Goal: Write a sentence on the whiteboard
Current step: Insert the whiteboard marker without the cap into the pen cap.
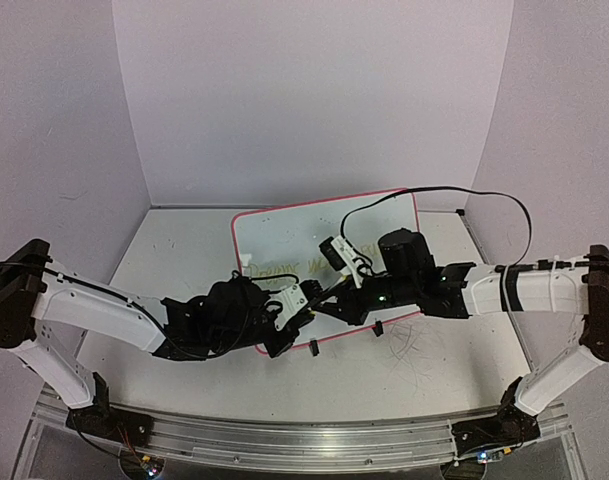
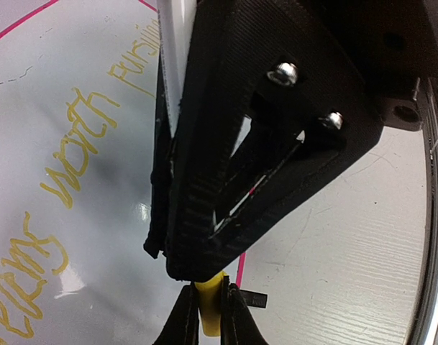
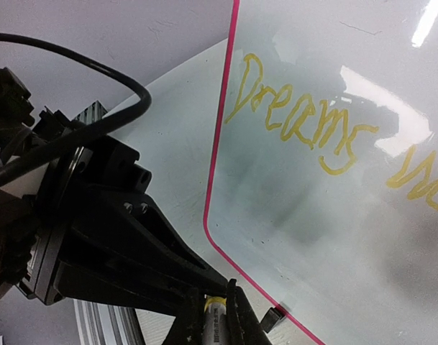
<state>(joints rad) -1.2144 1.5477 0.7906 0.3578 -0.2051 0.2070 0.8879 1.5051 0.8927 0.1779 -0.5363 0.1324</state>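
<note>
The whiteboard (image 1: 284, 235) lies flat on the table, with a pink-red rim. The yellow sentence (image 1: 284, 268) runs along its middle; the left wrist view shows "worth" (image 2: 78, 147) and the right wrist view shows "Dreams" (image 3: 298, 118). Both grippers meet tip to tip at the board's near edge. My left gripper (image 1: 304, 316) (image 2: 208, 302) is shut on a yellow marker cap (image 2: 209, 320). My right gripper (image 1: 326, 304) (image 3: 215, 309) is shut on the white marker barrel (image 3: 216, 327), which has a yellow band. The marker tip is hidden between the two grippers.
A small black stand leg (image 1: 313, 348) (image 2: 253, 299) (image 3: 275, 316) pokes out under the board's near rim, and another (image 1: 379, 327) sits further right. A black cable (image 1: 464, 195) loops over the board's right side. The scuffed white tabletop (image 1: 434, 370) surrounds the board, with walls behind.
</note>
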